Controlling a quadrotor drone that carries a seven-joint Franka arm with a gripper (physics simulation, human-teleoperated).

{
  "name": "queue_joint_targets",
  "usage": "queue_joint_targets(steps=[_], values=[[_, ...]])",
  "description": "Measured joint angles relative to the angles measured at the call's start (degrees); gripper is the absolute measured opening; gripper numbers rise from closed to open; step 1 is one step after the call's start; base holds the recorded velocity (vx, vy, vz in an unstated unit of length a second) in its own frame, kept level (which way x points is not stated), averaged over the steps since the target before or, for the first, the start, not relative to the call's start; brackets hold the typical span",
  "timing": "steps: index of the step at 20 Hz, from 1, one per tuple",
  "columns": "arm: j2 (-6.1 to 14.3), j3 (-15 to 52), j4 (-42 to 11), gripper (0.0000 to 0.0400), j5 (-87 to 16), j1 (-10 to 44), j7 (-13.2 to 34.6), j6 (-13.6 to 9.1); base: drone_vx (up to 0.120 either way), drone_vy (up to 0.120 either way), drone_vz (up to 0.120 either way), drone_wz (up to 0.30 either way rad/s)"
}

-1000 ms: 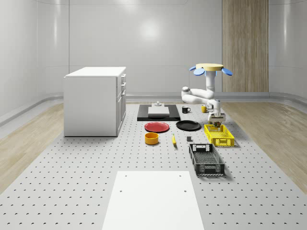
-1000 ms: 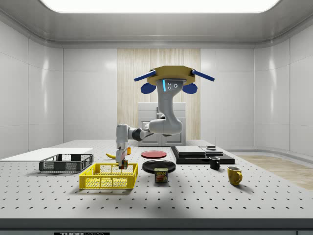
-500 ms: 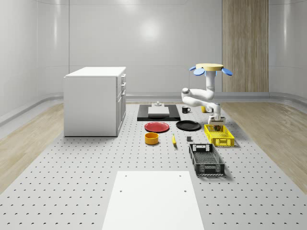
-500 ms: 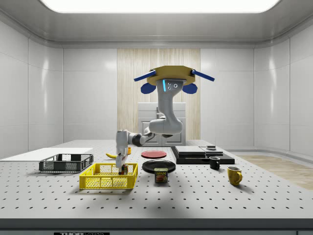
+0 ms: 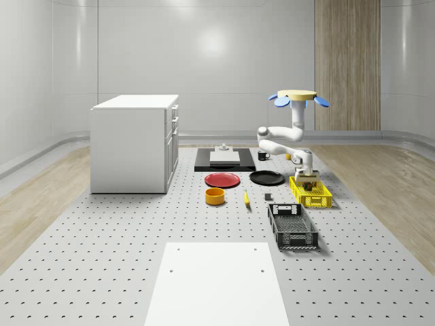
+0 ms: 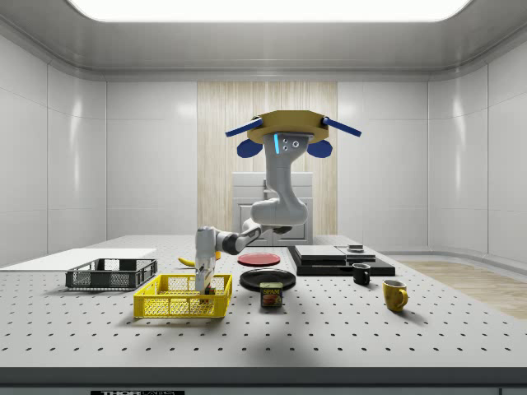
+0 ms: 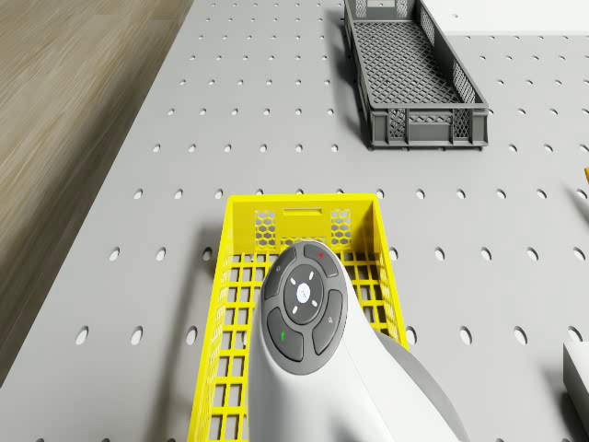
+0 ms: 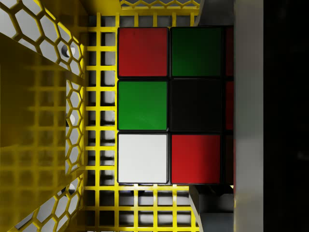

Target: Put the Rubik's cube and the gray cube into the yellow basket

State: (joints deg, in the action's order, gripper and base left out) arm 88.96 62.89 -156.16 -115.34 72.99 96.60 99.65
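Observation:
The drone [image 5: 298, 95] hovers above the table behind the yellow basket [image 5: 319, 202], its arm bent down into it. My gripper [image 5: 309, 182] is low inside the basket [image 6: 177, 306], between the walls [image 6: 203, 288]. It is shut on the Rubik's cube [image 8: 145, 104], whose red, green, white and black tiles sit just over the yellow grid floor [image 8: 101, 121]. One gray finger [image 8: 248, 116] lies along the cube's side. In the drone view the wrist [image 7: 304, 308] covers the basket's middle [image 7: 299, 201]. A pale gray block [image 7: 578, 368] lies on the table beside the basket.
A black crate [image 5: 292, 227] stands in front of the basket. Left of it lie the small gray cube [image 5: 268, 197], a banana [image 5: 246, 198], an orange bowl [image 5: 215, 196], a red plate [image 5: 223, 180] and a black plate [image 5: 266, 178]. A white cabinet [image 5: 136, 142] stands far left.
The arm has folded down and lowered the gripper with the Rubik's cube from above the basket's rim to deep inside it. The drone has held its place.

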Motion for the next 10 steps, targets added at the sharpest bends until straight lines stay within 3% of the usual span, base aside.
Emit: queue_joint_targets(steps=[4,10], values=[[-0.3,0.4,-0.3,0.0382,0.2,-0.4,-0.2,-0.6,0.000,0.000,0.000,0.000],[-0.4,4.2,-2.0,0.0396,3.5,-1.7,-0.4,-2.7,0.000,0.000,0.000,0.000]])
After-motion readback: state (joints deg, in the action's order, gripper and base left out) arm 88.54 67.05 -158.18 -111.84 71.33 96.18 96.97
